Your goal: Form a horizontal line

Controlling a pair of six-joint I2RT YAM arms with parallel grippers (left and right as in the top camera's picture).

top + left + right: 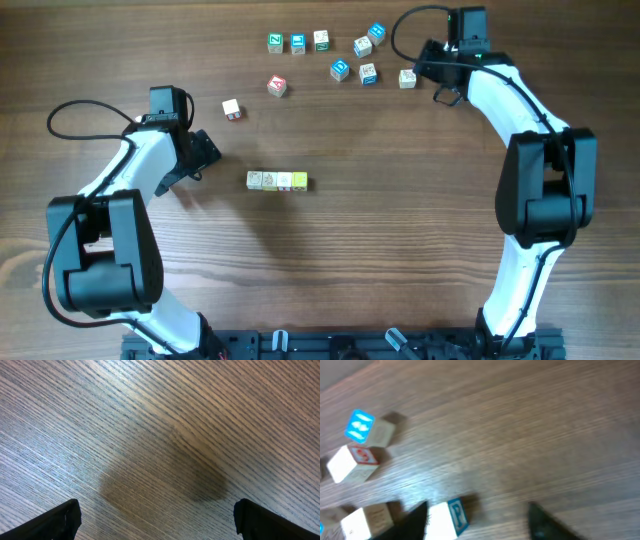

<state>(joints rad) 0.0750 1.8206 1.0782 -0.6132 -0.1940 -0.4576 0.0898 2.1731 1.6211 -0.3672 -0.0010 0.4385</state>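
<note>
desk [400, 250]: a brown wood-grain top that carried everything.
arms: the left arm [130, 170] stood left of the horizontal line [277, 180]; the right arm [520, 110] stood well to its right and reached up past it.
horizontal line: four small wooden cubes lay touching in a straight row about mid-desk. Their faces were cream and white, with the yellow one at the right end.
loose cubes [340, 69]: a scattered group lay above and to the right of the horizontal line, several of them blue- or green-faced. A white cube with red marks [231, 109] sat alone, up and left of the line.
left jaws: wide apart and empty, over bare desk near the left end of the horizontal line.
right jaws: wide apart and gripping nothing, well up and right of the horizontal line. A pale cube with a blue letter [444, 521] lay between them, close beside one finger. Whether it touched that finger could not be told.
handling: the cubes were probably light, stiff and not fragile, with smooth flat faces. The best hold looked like two opposite side faces, taken squarely. A grip on the corners could twist a cube, and a nudge could slide it or knock the row askew.
</note>
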